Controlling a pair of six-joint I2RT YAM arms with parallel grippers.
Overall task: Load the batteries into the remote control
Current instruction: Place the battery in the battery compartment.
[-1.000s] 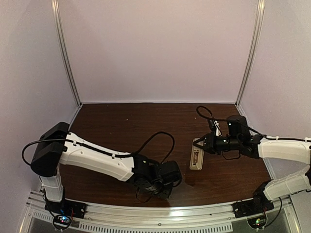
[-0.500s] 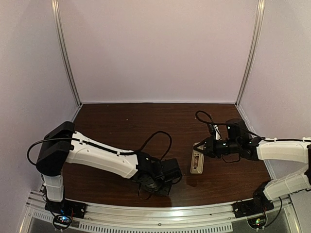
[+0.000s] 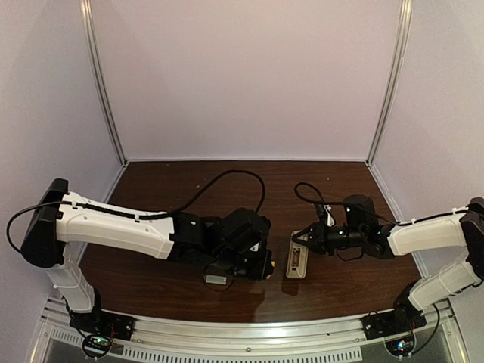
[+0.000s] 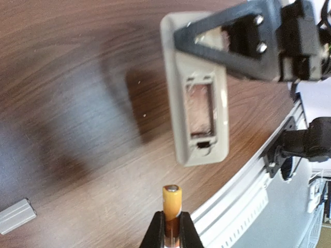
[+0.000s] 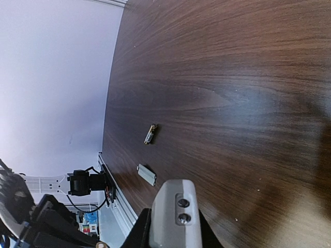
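Holds remote (image 4: 176, 77) by one end in right gripper (image 5: 173, 227), bay (image 4: 199, 111) open and empty. Pinches one battery (image 4: 171, 199) in left gripper (image 4: 172, 235), near the bay — none loaded yet. Leaves second battery (image 5: 150, 134) lying on table (image 5: 232, 77).

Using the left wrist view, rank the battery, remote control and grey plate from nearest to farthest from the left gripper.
1. Battery, clamped in the left gripper.
2. Remote control, just ahead.
3. Grey plate, far off to the left.
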